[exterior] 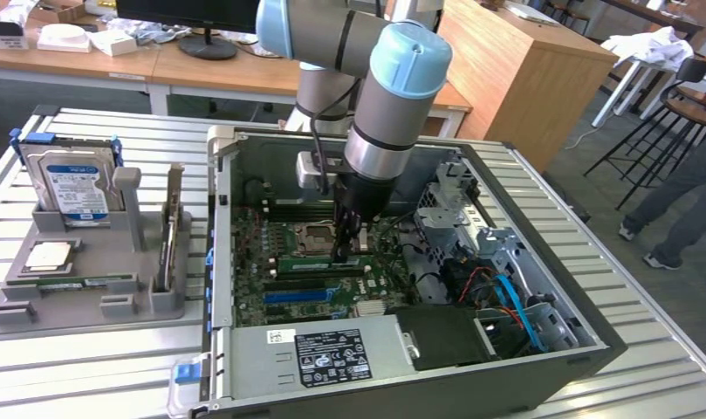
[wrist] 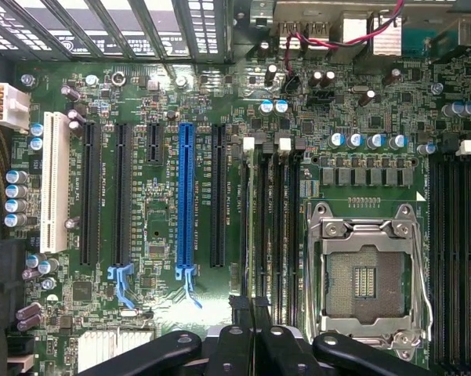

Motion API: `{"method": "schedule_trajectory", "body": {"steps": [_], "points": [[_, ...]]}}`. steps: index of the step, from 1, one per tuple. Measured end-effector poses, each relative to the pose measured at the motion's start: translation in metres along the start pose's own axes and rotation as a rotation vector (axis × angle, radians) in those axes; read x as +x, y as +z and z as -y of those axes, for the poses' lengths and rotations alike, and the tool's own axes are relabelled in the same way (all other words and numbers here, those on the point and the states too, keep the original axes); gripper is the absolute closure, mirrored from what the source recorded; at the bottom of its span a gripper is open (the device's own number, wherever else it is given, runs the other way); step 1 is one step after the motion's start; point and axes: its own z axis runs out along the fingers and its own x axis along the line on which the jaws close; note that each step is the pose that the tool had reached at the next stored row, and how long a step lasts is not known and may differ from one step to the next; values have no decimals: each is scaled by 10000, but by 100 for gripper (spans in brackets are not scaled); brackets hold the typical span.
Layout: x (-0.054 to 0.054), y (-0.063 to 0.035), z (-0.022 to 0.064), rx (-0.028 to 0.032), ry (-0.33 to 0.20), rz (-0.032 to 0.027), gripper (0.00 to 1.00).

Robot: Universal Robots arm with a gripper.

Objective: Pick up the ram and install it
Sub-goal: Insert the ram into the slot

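My gripper [exterior: 348, 251] is clamped on the thin green ram [exterior: 311, 261] inside the open metal case [exterior: 221, 218]. Long black slots [wrist: 276, 235] lie beneath.

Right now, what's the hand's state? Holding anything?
The hand: closed, gripping the ram, which stands on edge at a memory slot beside the CPU socket.
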Motion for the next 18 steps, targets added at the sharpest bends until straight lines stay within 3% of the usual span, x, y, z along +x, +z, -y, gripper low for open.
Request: {"method": "schedule_trajectory", "body": {"steps": [18], "points": [[-4, 15, 16, 0, -13, 0, 88]]}}
